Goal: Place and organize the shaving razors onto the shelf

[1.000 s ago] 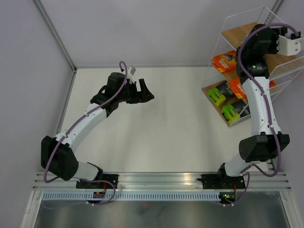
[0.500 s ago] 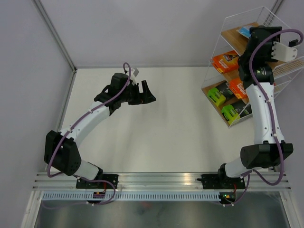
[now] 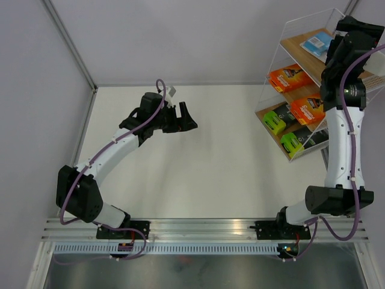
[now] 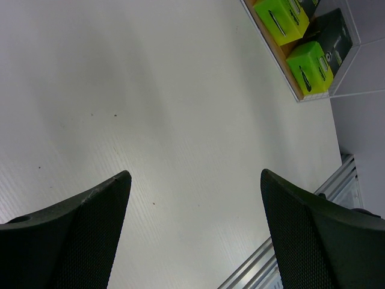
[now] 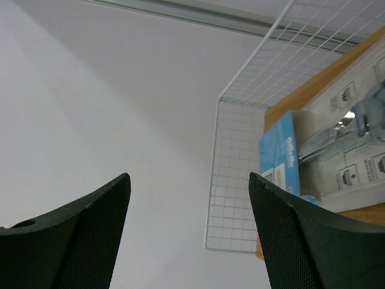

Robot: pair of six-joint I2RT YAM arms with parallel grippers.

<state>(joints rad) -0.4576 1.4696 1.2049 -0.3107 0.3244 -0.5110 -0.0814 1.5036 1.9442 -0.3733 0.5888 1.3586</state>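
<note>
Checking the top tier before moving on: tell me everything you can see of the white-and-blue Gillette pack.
The Gillette pack is a flat blister pack: a blue card strip with white lettering, pale grey printed panels, and a clear plastic bubble over a shiny razor handle. It lies flat on the shelf's top wooden board, close to the white wire side, blue strip nearest it. Nothing lies on it; the open right gripper does not hold it.

The shelf [image 3: 299, 42], white wire with light brown boards, stands at the desk's far right. The white-and-blue Gillette pack [image 3: 317, 43] lies flat on its top board, with the first orange pack [image 3: 284, 77] a step lower. The second orange pack [image 3: 307, 110] lies beside that one, above the farther black-and-lime pack [image 3: 275, 120] and the nearer black-and-lime pack [image 3: 295, 143], both on the bottom board
</note>
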